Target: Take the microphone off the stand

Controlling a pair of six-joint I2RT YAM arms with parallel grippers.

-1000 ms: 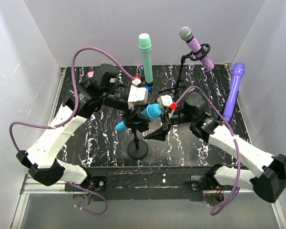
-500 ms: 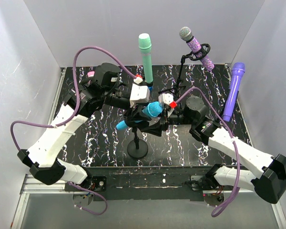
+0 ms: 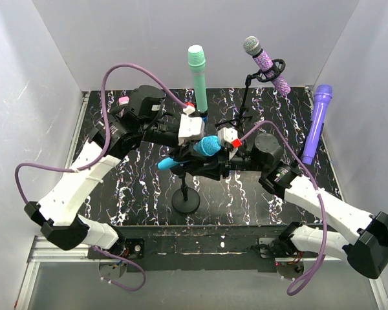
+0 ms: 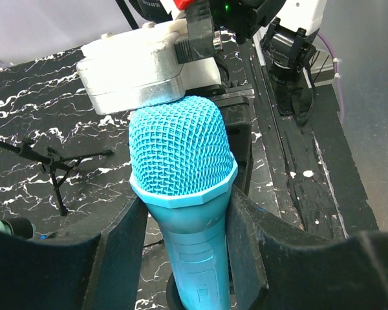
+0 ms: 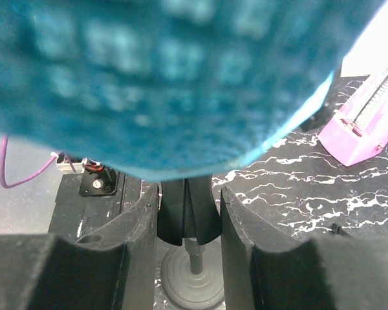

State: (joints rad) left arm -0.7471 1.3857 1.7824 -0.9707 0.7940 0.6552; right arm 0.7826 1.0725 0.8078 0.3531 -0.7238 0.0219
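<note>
Gripping the blue microphone [image 4: 181, 155] by its body just under the mesh head, the left claw [image 4: 184, 258] was closed on it, with a dark finger [image 4: 247, 232] pressed against each side of the handle. The microphone sat in its stand [image 3: 185, 194] near the middle of the black, white-veined tabletop [image 3: 136, 187], tilted so that the head pointed up and to the right in the overhead view while the tail stuck out to the lower left. It had not left the holder.

The right claw [image 5: 187, 239] had come in from the opposite side, below the microphone's head, which filled the top of the right wrist view as a blur. Its fingers [image 5: 139, 245] stood narrow, tight against either side of the stand's black upper part, so it had hold of the stand and not the microphone. The stand's round base rested on the tabletop directly beneath.

Behind the two arms, a green microphone [image 3: 198, 77] stood upright near the back edge. A glittery purple microphone [image 3: 266, 61] with a silver head sat tilted in a tripod stand to its right, and a plain purple microphone [image 3: 317, 123] stood by the right wall. A pink object [image 5: 365, 123] lay on the tabletop; what it was could not be told.
</note>
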